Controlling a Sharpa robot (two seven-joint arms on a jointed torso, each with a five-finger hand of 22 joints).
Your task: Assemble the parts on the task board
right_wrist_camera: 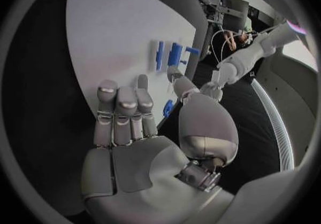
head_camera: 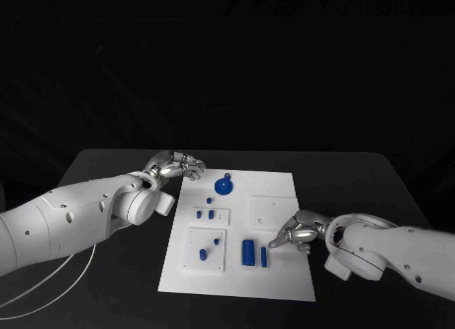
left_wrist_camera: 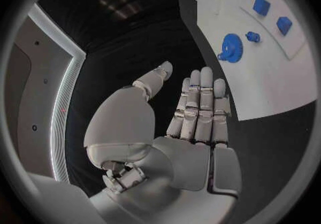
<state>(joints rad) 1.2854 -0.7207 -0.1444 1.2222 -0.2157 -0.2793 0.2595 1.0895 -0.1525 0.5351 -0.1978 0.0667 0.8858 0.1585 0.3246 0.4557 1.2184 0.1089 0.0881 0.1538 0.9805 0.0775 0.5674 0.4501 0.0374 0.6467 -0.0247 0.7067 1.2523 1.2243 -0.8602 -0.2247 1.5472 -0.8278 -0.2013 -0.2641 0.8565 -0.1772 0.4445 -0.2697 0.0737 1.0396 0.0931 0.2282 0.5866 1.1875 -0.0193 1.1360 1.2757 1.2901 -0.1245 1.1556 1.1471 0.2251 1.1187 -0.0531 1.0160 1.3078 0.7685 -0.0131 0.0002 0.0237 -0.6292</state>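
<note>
The white task board lies mid-table. On it are a round blue part with a tiny blue part beside it, two small blue blocks, two small parts on a raised plate, and two upright blue bars. My left hand hovers off the board's far left corner, fingers straight and palm bare; the round part lies beyond its fingertips. My right hand is over the board's right edge beside the bars, fingers curled. A blue bit shows through its thumb gap.
A white cable loops over the table's near left corner under my left arm. A square raised plate sits on the board just beyond my right hand. Black table surface surrounds the board.
</note>
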